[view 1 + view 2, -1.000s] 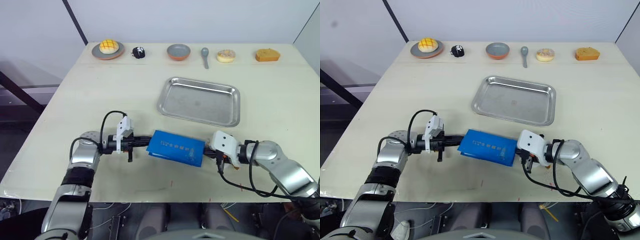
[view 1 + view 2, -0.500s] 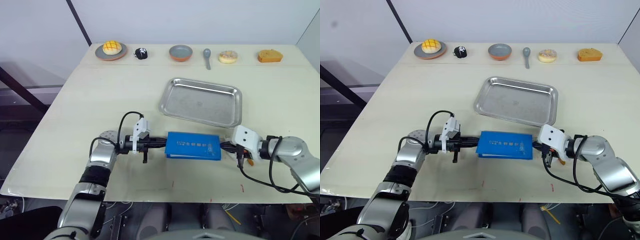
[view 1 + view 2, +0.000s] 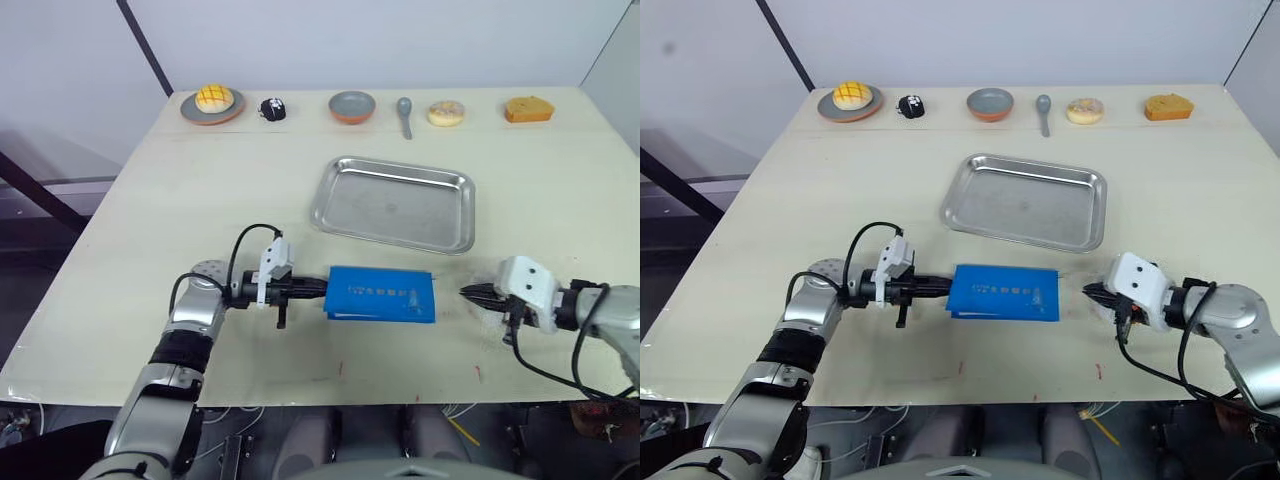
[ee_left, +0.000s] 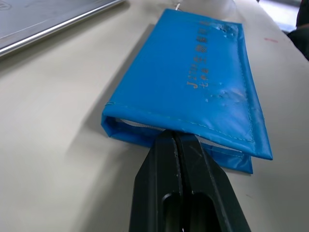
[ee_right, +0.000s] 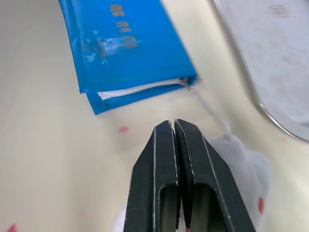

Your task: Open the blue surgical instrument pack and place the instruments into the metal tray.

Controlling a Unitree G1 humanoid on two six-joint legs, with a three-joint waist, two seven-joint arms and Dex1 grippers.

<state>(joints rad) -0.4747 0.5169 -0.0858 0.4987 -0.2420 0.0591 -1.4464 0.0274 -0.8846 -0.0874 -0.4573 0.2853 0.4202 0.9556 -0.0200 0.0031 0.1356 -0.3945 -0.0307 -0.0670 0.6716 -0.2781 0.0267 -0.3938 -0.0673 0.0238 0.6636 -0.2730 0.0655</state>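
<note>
The blue surgical instrument pack (image 3: 381, 294) lies closed and flat near the front edge of the bench (image 3: 250, 170), just in front of the metal tray (image 3: 394, 203), which holds nothing.

Your left gripper (image 4: 176, 137) has its jaws pressed together, tips at the pack's left end against the folded edge. Your right gripper (image 5: 172, 126) also has its jaws pressed together and stands apart from the pack's right end, gripping nothing.

To open the pack well:
1. Spread the jaws of one gripper before approaching.
2. Take only the top flap; the right wrist view shows the layers parted by a white zipper.
3. Pin the lower layer with the other gripper so the pack does not slide.

The bench is pale and smooth, so expect little friction. Along the far edge stand a plate with a bun (image 3: 214, 99), a bowl (image 3: 352, 105), a spoon (image 3: 404, 112) and pastries, well apart from the work area. Grey walls lie behind.
</note>
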